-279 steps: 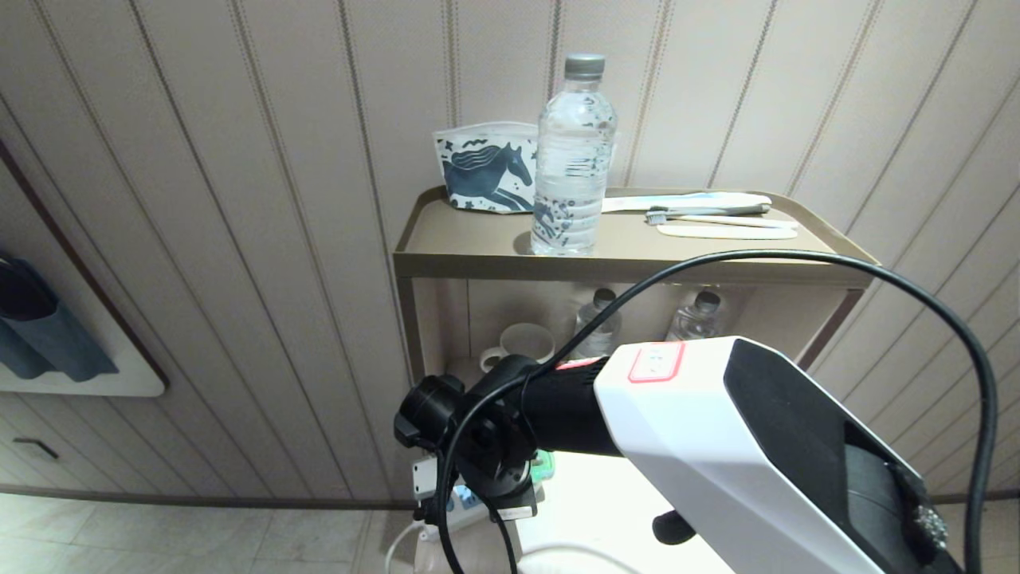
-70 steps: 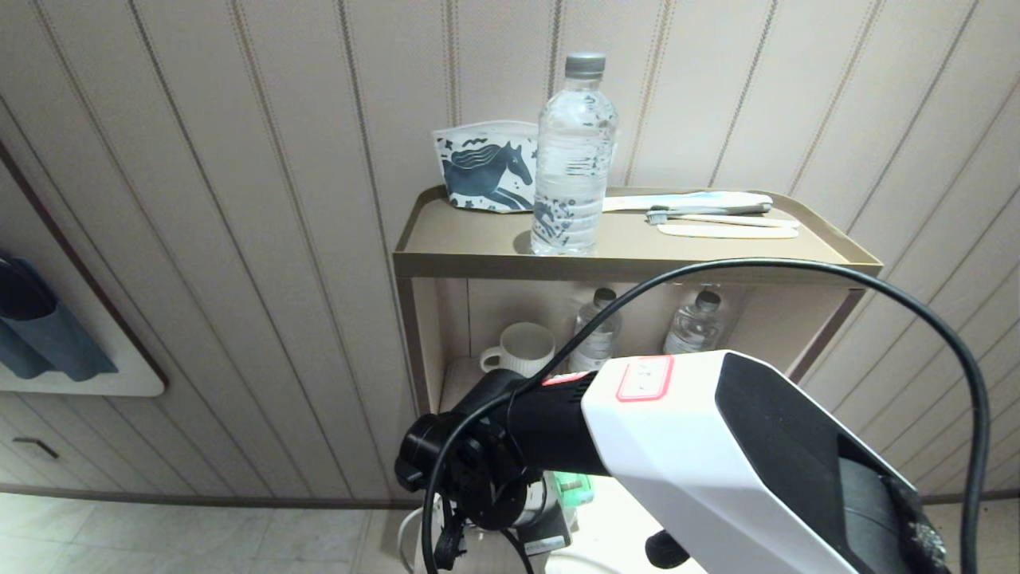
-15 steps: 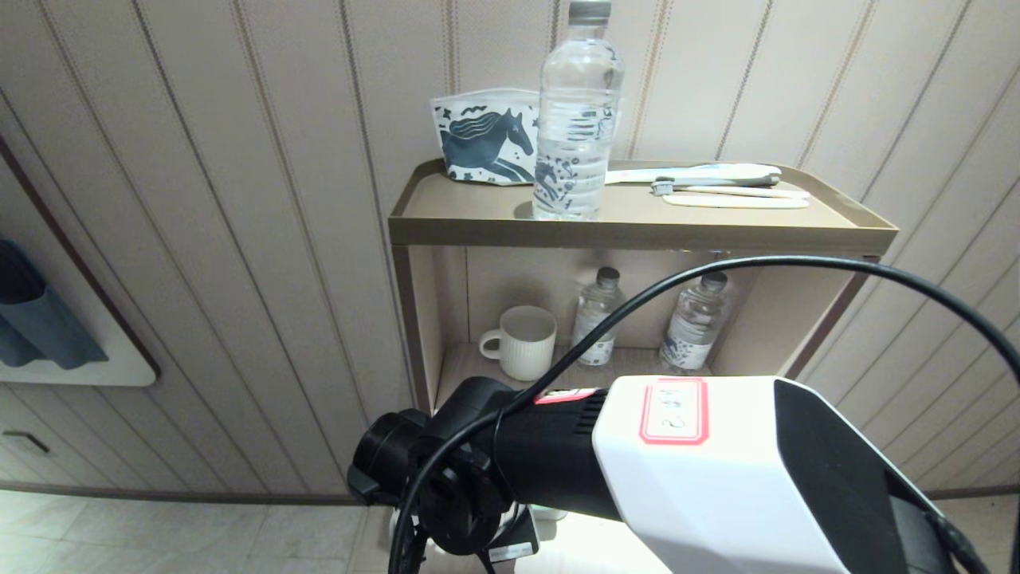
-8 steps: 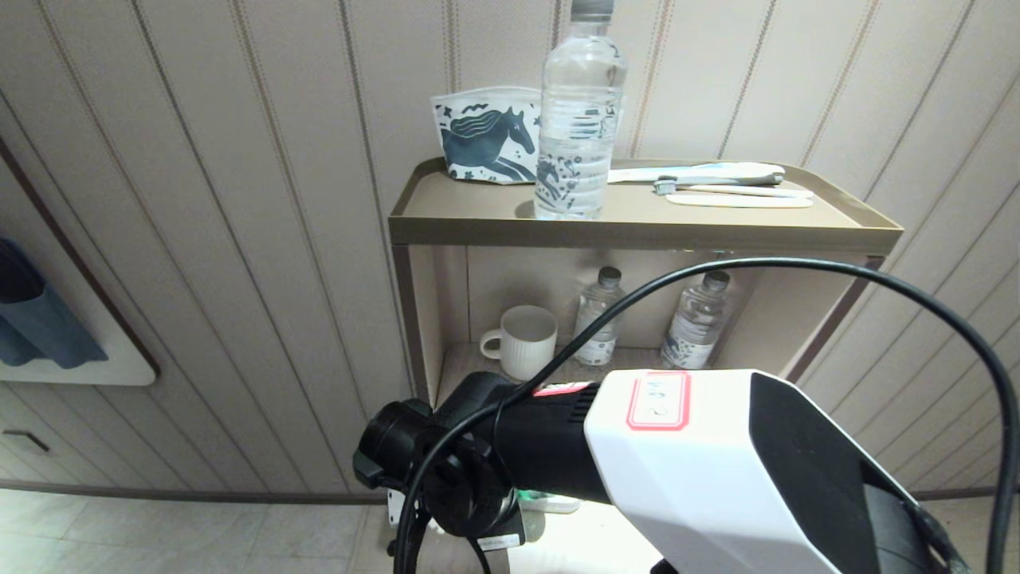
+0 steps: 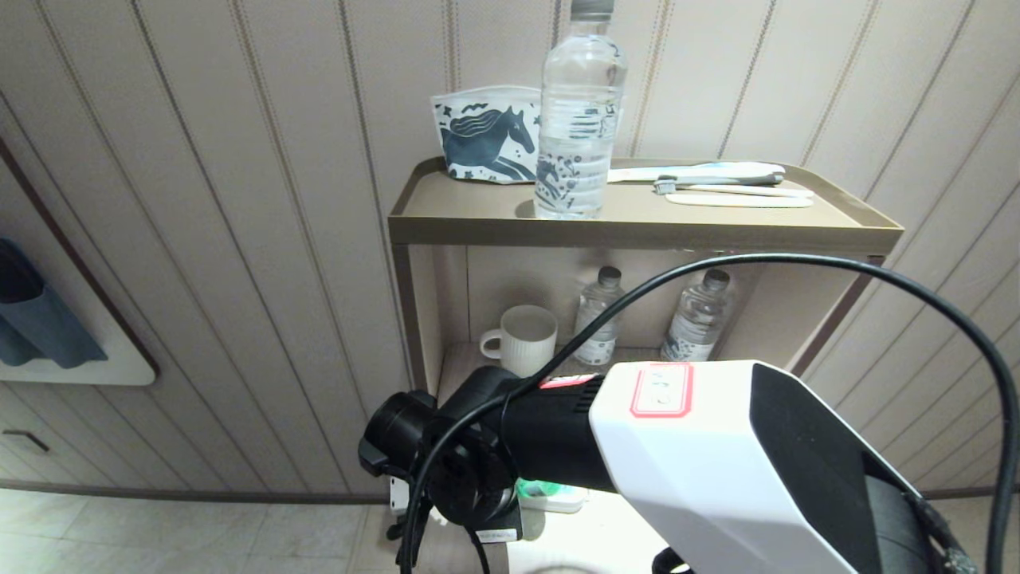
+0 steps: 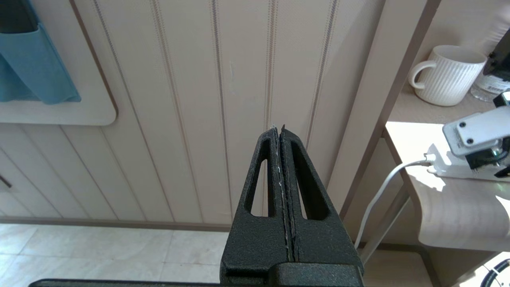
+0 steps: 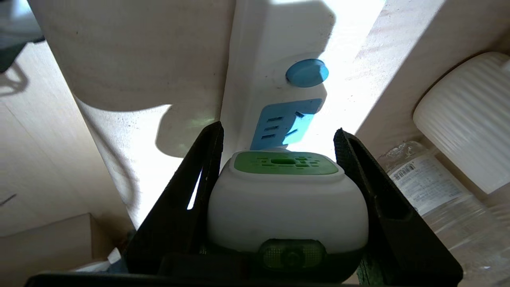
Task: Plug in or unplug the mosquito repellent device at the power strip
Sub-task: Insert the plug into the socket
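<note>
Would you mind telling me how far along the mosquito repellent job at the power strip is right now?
Done: the right gripper has its jaws closed on the sides of the mosquito repellent device. In hand: it holds the device over the power strip, next to a blue socket panel. Whether the prongs are seated is hidden, so plugging or pulling, then release, seems left. The left gripper is idle, jaws shut.

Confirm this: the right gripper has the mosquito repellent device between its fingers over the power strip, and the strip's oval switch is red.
Not quite. The switch is blue, not red; the right wrist view shows it. The rest stands: the right gripper has the mosquito repellent device between its fingers over the power strip.
</note>
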